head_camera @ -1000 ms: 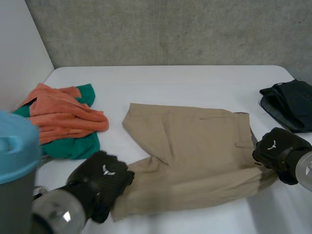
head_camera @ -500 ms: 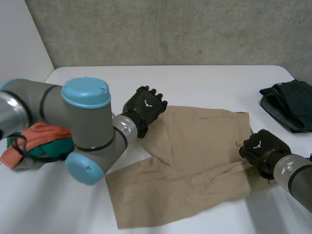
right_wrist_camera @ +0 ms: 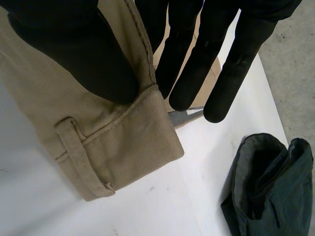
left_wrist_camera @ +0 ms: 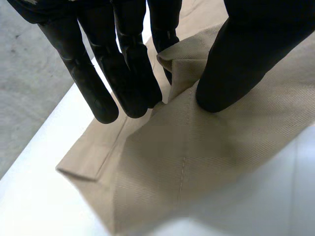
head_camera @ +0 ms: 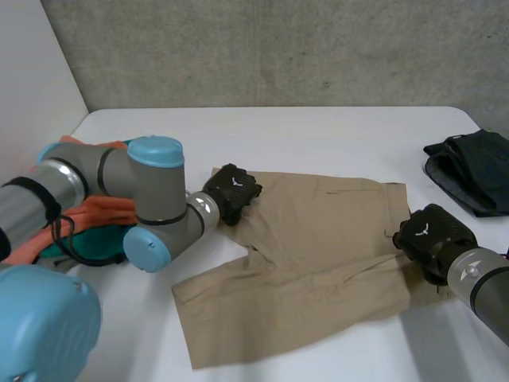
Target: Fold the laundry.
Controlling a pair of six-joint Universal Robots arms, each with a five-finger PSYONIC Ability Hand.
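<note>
A white bench (head_camera: 318, 127) stands against a grey concrete wall (head_camera: 278, 48). Tan twill shorts (head_camera: 318, 239) lie spread flat in the middle of it. The left robot hand (head_camera: 232, 191) is at their far left corner, pinching a raised fold between thumb and fingers. The right robot hand (head_camera: 429, 235) nips the waistband edge, thumb on top. A rumpled orange and green cloth pile (head_camera: 103, 213) lies left and a folded dark garment (head_camera: 473, 179) right.
</note>
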